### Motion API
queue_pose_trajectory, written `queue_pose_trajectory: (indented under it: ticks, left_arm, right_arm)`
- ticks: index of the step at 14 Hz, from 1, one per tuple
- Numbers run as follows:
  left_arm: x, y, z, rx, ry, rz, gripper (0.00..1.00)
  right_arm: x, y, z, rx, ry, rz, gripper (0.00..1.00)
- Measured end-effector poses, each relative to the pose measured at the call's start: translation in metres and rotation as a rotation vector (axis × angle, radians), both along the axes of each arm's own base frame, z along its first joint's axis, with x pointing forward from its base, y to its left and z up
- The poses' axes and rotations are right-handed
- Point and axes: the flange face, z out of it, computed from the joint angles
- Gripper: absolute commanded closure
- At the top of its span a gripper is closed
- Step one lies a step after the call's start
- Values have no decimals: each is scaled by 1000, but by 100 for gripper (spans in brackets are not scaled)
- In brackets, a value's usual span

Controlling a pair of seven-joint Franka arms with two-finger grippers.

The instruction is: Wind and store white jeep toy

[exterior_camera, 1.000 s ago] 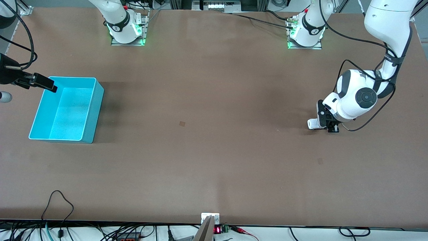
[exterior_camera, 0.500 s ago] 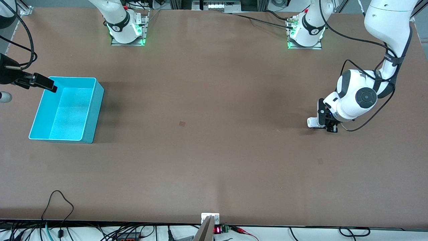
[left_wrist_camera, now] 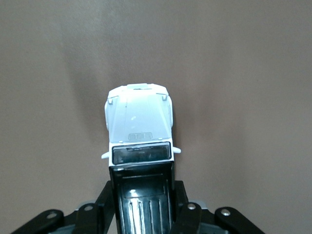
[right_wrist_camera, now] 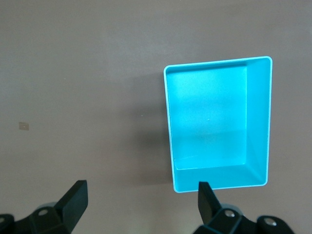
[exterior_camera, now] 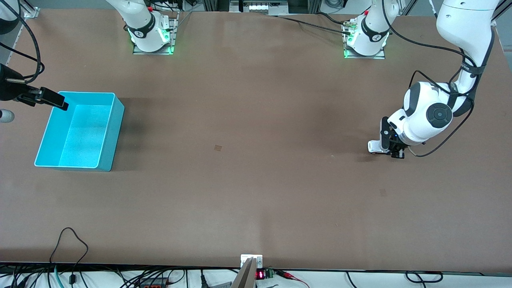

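The white jeep toy point(left_wrist_camera: 140, 127) is gripped by the left end effector point(exterior_camera: 389, 151) at the left arm's end of the desk point(exterior_camera: 256, 180). The right end effector point(right_wrist_camera: 141, 200) is held wide over the teal bin point(exterior_camera: 110, 132).

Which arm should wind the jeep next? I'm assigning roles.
Left. Its tool is already shut on the white jeep toy on the table, while the right tool hangs open beside the teal bin.

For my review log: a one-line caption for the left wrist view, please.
Left gripper shut on the white jeep toy, gripping its black-roofed rear above the brown table.
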Motion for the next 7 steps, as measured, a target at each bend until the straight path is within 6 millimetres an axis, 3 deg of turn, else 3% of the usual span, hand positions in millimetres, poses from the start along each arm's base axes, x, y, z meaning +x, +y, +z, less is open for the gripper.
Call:
queue_pose_trajectory:
  ticks: [3,7]
  left_arm:
    - [0,-13,0,-7,0,-2,72]
    - [-4,-14,-4,-8,11,-2,73]
  right_arm:
    - [0,0,0,0,0,-1,0]
    - [0,0,0,0,1,-1,0]
